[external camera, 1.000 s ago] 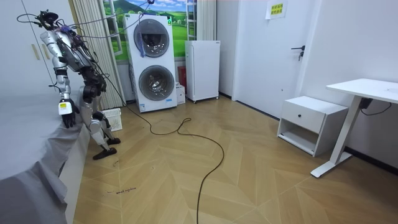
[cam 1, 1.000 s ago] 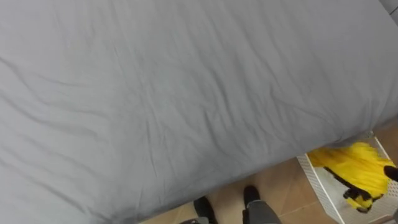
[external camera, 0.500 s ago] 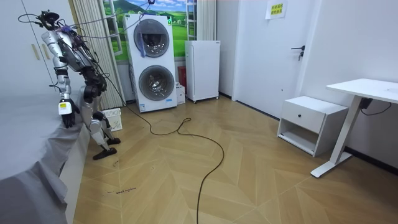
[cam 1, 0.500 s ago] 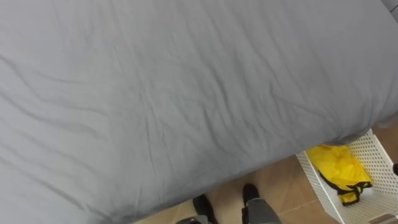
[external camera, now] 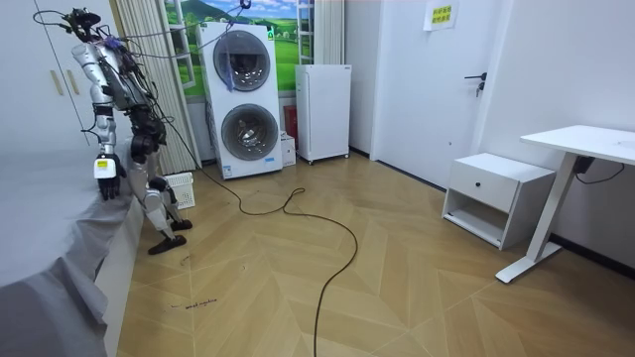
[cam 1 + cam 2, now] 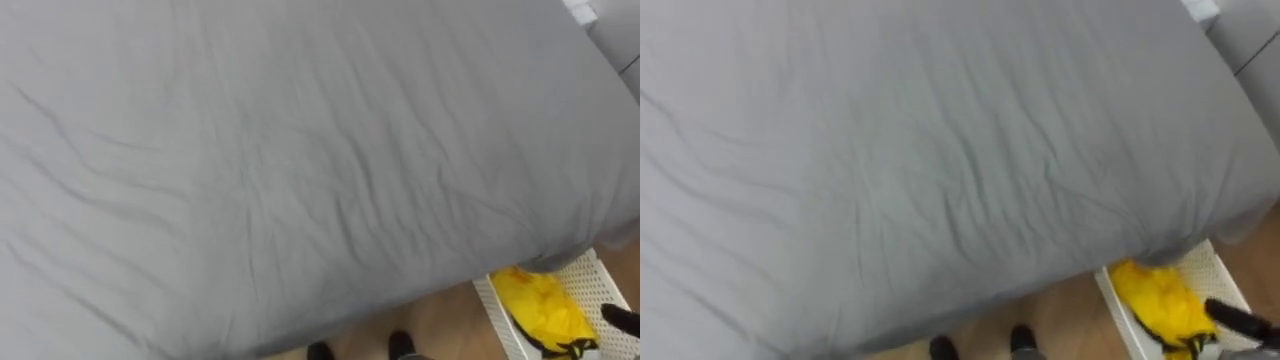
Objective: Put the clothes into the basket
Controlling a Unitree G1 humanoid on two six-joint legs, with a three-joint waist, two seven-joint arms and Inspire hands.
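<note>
You find the yellow garment (image 6: 540,305) bunched inside the white basket (image 6: 606,285), which stands on the floor at the near right, just beside the overhanging edge of the grey bed sheet (image 6: 300,170). Your right hand (image 6: 1245,322) shows as dark fingers stretched straight by the garment's near right side, holding nothing. In the room view the robot stands against the bed with its left hand (image 5: 106,171) hanging at the sheet's edge; you cannot tell that hand's grasp.
</note>
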